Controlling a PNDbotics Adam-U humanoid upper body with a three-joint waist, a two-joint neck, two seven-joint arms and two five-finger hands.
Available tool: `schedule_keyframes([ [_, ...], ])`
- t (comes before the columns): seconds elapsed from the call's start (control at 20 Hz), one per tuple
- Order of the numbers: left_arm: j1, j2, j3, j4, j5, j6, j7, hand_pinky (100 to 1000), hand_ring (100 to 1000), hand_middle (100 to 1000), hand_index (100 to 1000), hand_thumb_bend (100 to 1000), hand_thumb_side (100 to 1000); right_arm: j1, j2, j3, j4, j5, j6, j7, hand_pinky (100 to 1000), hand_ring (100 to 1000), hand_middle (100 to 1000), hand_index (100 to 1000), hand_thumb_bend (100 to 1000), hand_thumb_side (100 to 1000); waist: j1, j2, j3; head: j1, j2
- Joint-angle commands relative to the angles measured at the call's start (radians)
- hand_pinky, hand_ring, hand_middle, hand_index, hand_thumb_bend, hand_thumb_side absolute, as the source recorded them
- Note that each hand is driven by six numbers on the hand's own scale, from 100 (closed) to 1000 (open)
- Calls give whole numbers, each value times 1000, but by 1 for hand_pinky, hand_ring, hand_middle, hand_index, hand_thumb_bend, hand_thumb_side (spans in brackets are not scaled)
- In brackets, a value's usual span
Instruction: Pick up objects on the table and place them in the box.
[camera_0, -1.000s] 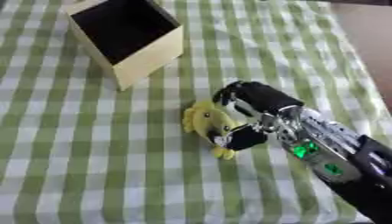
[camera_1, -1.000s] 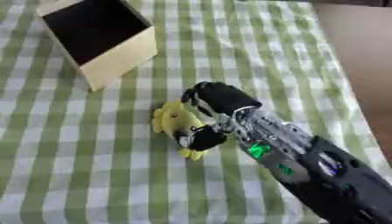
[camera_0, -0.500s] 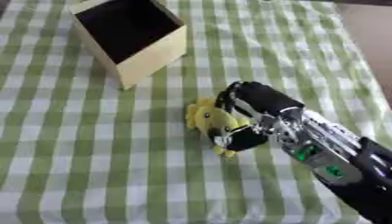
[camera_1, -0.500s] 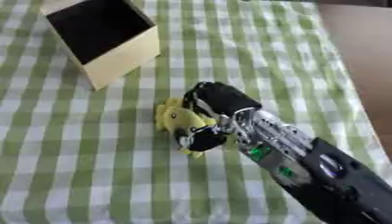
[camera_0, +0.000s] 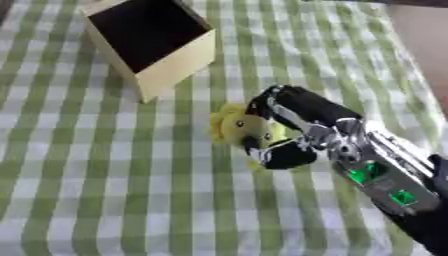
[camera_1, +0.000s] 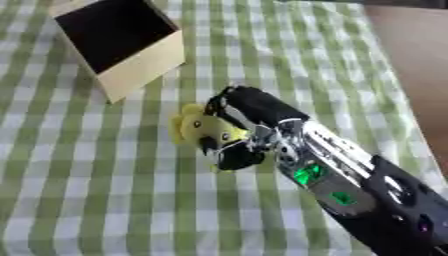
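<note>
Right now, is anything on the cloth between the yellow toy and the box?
Nothing visible. The right hand is curled round the toy, and only bare checked cloth lies between it and the open box.

A green and white checked cloth (camera_0: 105, 175) covers the table before me, its stripes running slightly askew. It spreads left, near and far to the picture edges. On the far right, past the cloth's edge, I see a strip of plain brown surface (camera_1: 411, 55).
</note>
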Motion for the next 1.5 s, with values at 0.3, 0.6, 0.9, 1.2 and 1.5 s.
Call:
schedule_keyframes([
  [0.3,-4,22,7,-19,3,-4,2,796,767,748,826,587,788,-97,-66,-65,-37,-131,15,-31,732,675,499,654,100,100,9,-17,-3,11,-29],
  [0.6,-19,25,3,-19,4,-14,2,795,766,747,825,595,790,-228,-131,-120,-37,-222,34,-50,741,679,496,652,100,107,12,-6,13,7,-55],
  [0.9,-42,30,-6,-19,8,-22,-6,794,765,747,824,593,791,-363,-155,-171,-11,-298,41,-60,746,690,495,654,100,126,14,12,37,-15,-84],
  [1.2,-62,40,-16,-19,13,-24,-16,794,765,747,823,592,792,-514,-102,-171,203,-300,-27,-91,749,694,497,655,100,149,5,20,56,-38,-87],
  [1.5,-81,47,-23,-19,19,-28,-23,793,764,747,823,591,791,-624,9,-175,448,-245,-142,-130,746,701,503,660,100,172,-7,26,81,-69,-93],
])
